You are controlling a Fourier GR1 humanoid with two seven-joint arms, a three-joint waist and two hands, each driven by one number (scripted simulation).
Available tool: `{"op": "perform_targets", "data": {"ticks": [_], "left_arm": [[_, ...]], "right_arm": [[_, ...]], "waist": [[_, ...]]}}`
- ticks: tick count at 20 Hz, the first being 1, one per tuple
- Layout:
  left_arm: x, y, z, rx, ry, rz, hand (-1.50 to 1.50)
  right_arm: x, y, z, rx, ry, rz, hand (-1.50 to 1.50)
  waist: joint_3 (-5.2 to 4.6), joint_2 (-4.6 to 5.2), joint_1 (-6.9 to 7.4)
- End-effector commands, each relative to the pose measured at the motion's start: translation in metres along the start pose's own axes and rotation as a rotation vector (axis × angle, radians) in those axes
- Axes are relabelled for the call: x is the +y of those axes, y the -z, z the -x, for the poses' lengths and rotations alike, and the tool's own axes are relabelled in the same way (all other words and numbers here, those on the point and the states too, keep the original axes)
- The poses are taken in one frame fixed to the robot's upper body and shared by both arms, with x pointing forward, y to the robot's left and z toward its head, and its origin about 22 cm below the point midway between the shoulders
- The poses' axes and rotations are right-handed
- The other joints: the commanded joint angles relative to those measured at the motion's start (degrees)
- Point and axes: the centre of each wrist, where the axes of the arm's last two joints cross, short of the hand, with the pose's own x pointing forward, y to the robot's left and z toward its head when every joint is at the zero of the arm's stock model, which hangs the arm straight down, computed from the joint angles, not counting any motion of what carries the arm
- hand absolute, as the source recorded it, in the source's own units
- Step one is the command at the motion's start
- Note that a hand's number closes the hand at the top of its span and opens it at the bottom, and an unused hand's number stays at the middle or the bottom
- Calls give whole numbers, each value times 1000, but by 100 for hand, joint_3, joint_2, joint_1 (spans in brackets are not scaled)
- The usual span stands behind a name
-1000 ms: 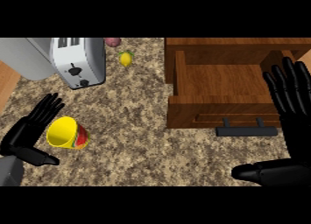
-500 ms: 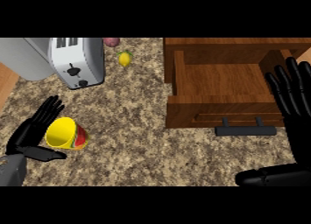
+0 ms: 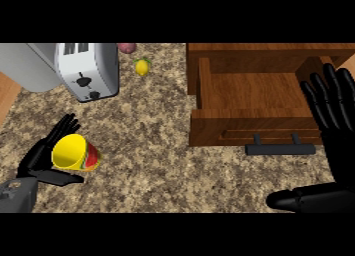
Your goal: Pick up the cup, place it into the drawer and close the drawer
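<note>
The cup (image 3: 75,153) is yellow with a red side and stands upright at the lower left of the granite counter, its mouth facing up. My left hand (image 3: 43,160) cups it from the left, fingers behind it and thumb under it, touching but only partly curled. The wooden drawer (image 3: 252,98) at the right stands pulled open, with its black handle (image 3: 279,148) at the front. My right hand (image 3: 336,107) is held flat and open over the drawer's right edge, fingers pointing away from me.
A silver toaster (image 3: 85,70) stands at the back left. A yellow lemon (image 3: 141,67) lies to the right of it and a purplish item (image 3: 126,47) at its back right. The wooden floor shows past the counter at the far left.
My left hand has closed in slightly round the cup, which has stayed in place. The right hand has barely moved.
</note>
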Motion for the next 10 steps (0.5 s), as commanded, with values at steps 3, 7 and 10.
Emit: {"op": "perform_targets", "data": {"ticks": [3,7,10], "left_arm": [[2,-1,5,-95,-123,84,-150],[-7,1,11,-95,-151,91,-150],[-6,-2,13,-107,-172,75,-150]], "right_arm": [[-3,5,4,-3,0,-14,-150],[-2,-2,-7,-4,13,-3,-150],[2,-11,-6,-2,17,-17,-150]], "waist": [[-4,15,-22],[-5,7,-49],[-5,6,-46]]}}
